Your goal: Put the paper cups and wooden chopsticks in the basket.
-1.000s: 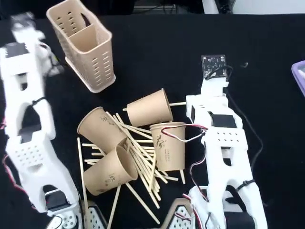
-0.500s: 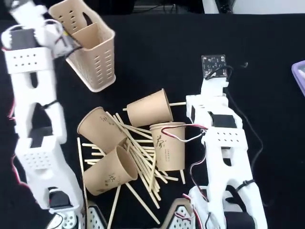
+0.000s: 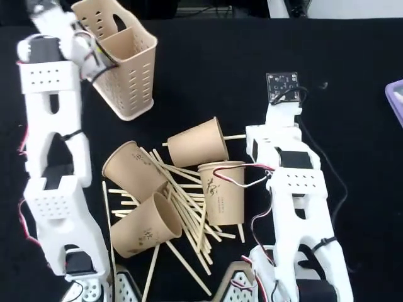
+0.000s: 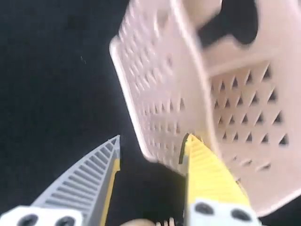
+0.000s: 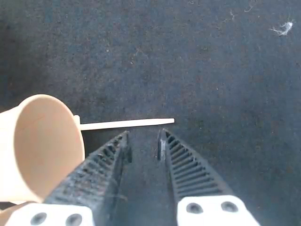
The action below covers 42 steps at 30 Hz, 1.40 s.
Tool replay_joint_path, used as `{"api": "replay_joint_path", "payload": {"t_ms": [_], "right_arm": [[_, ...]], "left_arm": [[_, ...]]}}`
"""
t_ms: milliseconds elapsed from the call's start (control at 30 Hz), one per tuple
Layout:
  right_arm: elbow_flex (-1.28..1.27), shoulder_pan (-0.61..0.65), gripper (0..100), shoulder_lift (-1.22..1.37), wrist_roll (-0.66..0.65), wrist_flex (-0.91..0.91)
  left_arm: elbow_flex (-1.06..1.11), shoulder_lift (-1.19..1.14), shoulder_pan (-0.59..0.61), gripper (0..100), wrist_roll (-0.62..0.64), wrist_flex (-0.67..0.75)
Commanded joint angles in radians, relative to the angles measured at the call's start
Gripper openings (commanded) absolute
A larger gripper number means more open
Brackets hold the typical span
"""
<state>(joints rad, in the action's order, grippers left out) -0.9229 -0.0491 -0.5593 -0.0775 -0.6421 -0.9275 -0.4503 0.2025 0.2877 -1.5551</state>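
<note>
- High view: the basket [image 3: 132,75] sits tilted at the far left of the bench [image 3: 208,69]. Four paper cups [image 3: 195,143] lie among scattered chopsticks [image 3: 186,201] near the centre.
- Left wrist view: the left tool [image 4: 151,141] is spread, with the basket's corner between its fingers.
- Right wrist view: the right tool [image 5: 144,135] is slightly spread and pinches nothing.

**Left arm swings in to the basket**

Over the last second the left gripper [image 4: 153,139] has come in from the side and up to the basket [image 3: 129,69]. The basket's lower corner now sits between its spread fingers, one against the perforated wall, the other over the black table [image 4: 47,70]. The basket has slid slightly away from the pincer and turned a little.
</note>
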Motion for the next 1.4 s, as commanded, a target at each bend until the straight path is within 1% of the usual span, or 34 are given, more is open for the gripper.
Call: {"api": "replay_joint_path", "payload": {"t_ms": [0,167,333,600,733,767,833,867,900,967,1000,1100,1167,1200,1267,1367], "right_arm": [[0.004,-0.005,10.6,0.005,0.003,0.025],[0.004,-0.005,10.6,0.005,0.003,0.025],[0.004,-0.005,10.6,0.005,0.003,0.025],[0.002,-0.005,10.6,0.007,0.003,0.025],[0.002,-0.005,10.6,0.007,0.009,0.025],[0.002,-0.005,10.6,0.007,0.011,0.025],[0.002,-0.005,10.6,0.004,0.011,0.025],[0.002,-0.006,10.6,-0.001,0.011,0.025],[0.007,-0.011,10.6,-0.002,0.011,0.025],[0.012,-0.015,10.6,-0.002,0.012,0.025],[0.013,-0.015,10.6,-0.002,0.012,0.025],[0.045,-0.029,10.6,-0.002,0.014,0.012],[0.087,-0.069,10.6,-0.004,0.055,-0.02],[0.117,-0.097,10.8,-0.004,0.084,-0.048],[0.186,-0.152,10.9,-0.004,0.121,-0.11],[0.275,-0.176,11.0,-0.004,0.129,-0.183]], "left_arm": [[-0.197,0.057,0.054,22,0.008,-0.026],[-0.328,0.068,0.051,22,0.015,-0.1],[-0.292,0.02,-0.016,22,0.015,-0.143],[-0.294,-0.091,-0.076,22,0.015,-0.115],[-0.292,-0.161,-0.071,21,0.006,-0.193],[-0.292,-0.176,-0.071,17,-0.014,-0.204],[-0.292,-0.195,-0.074,3,-0.103,-0.206],[-0.292,-0.203,-0.077,2,-0.14,-0.206],[-0.291,-0.204,-0.077,6,-0.17,-0.206],[-0.305,-0.204,-0.088,3,-0.236,-0.203],[-0.314,-0.204,-0.104,3,-0.298,-0.204],[-0.331,-0.203,-0.163,3,-0.539,-0.206],[-0.341,-0.195,-0.209,3,-0.681,-0.206],[-0.338,-0.181,-0.232,3,-0.727,-0.206],[-0.332,-0.147,-0.278,3,-0.776,-0.206],[-0.295,-0.095,-0.349,3,-0.787,-0.206]]}}
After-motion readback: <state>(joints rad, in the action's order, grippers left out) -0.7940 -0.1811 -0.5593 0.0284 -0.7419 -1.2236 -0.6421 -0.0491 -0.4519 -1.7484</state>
